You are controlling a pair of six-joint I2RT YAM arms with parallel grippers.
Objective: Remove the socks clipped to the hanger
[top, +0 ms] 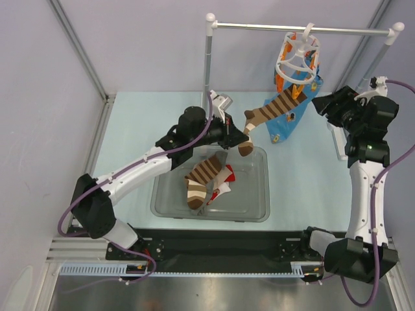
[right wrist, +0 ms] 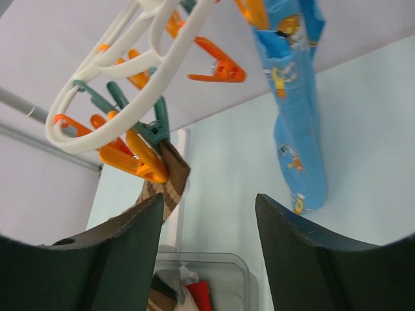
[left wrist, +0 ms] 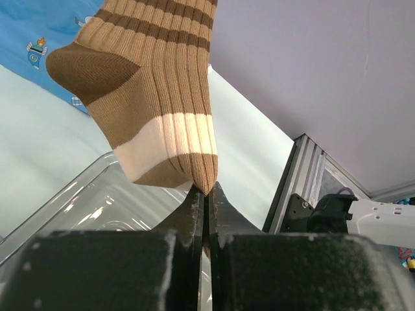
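Brown-and-cream striped fabric sock (top: 277,107): pegged to white plastic oval clip hanger (top: 297,61), drawn slantwise, toe end pinched in closed left claw (left wrist: 206,194). Right claw (right wrist: 209,204): open, beside hanger. Blue cartoon-print cloth (top: 285,126): hanging pegged.

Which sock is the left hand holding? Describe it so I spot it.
Find the metal rail at the back right and the white hanger on it. A brown-and-cream striped sock slants from its pegs down to the left hand. The blue cloth beside it hangs free, and the other striped sock lies in the bin.
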